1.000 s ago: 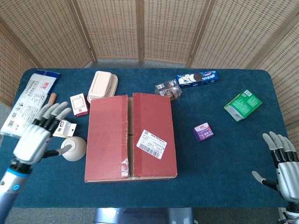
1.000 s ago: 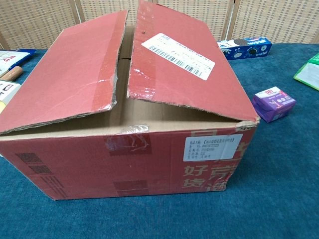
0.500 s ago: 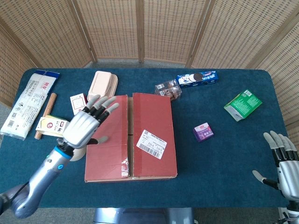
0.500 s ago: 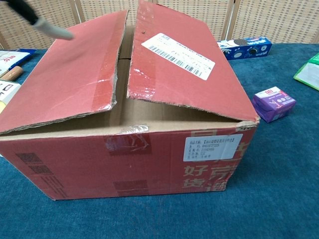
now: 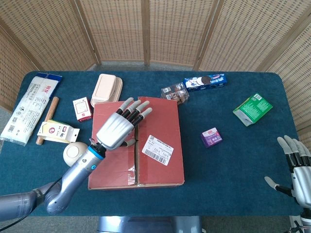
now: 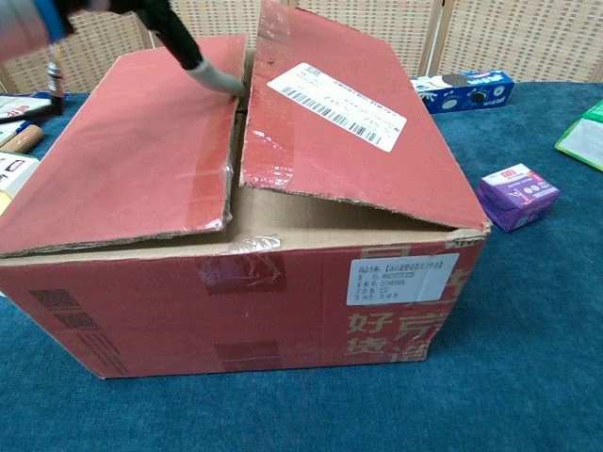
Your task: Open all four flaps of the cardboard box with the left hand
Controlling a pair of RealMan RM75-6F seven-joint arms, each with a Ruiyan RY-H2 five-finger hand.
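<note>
The left hand [image 5: 118,128] hovered spread over the cardboard box [image 5: 136,141]; hooking fingertips under the seam [image 6: 236,141] beneath looked wisest.

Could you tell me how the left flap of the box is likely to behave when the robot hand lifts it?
The left flap is flat corrugated card, so probably stiff and light, hinging on its outer crease. Its torn tape edge looks free, so it should lift without resistance. The left robot hand sits over the seam.

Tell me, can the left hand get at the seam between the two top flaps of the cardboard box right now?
Probably yes. The left hand is spread over the cardboard box, with a fingertip at the seam between the flaps, and nothing lies on the flaps to block it.
</note>
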